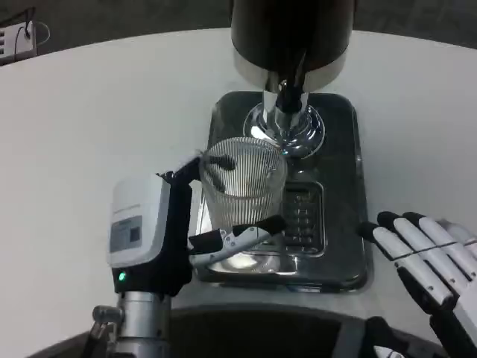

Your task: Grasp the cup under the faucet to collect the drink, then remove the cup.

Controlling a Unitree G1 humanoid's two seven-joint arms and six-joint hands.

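The left hand [175, 239] holds the ribbed clear cup [244, 186], its fingers [242, 237] wrapped around the near side. The cup is held above the steel drip tray [343, 186], just near of the dispenser's faucet [291, 89]. The right hand [428, 265] rests at near right, fingers spread, holding nothing.

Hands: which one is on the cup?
The left hand: its fingers wrap the ribbed clear cup above the drip tray. The right hand lies apart, fingers spread, holding nothing.
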